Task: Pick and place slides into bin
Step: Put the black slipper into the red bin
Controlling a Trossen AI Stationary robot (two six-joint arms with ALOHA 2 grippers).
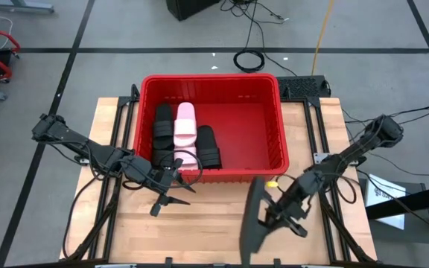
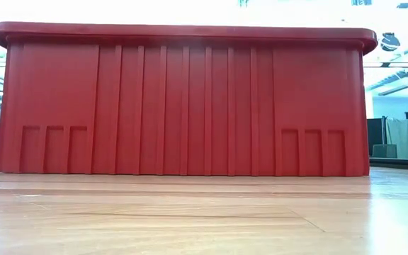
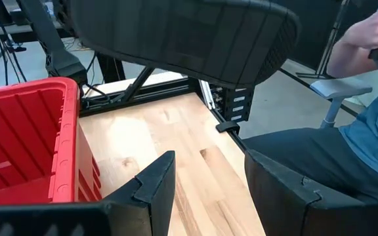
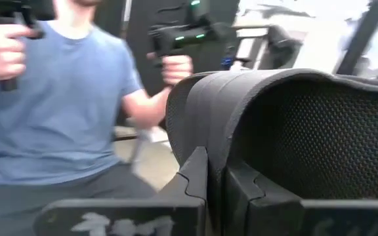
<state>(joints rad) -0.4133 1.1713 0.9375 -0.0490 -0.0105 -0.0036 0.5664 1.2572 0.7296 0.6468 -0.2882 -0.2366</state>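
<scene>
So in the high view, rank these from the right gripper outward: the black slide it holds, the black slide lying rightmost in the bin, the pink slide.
1. Black wide-strap slide, clamped in the right gripper above the table's front.
2. Black slide lying rightmost in the red plastic bin.
3. Pale pink slide, one place farther left in the bin.

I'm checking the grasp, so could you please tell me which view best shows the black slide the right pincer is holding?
The high view: it shows the whole black slide clamped in the right pincer over the table. The right wrist view shows only its edge up close between the fingers, the left wrist view its sole large across the top, the low view nothing.
</scene>
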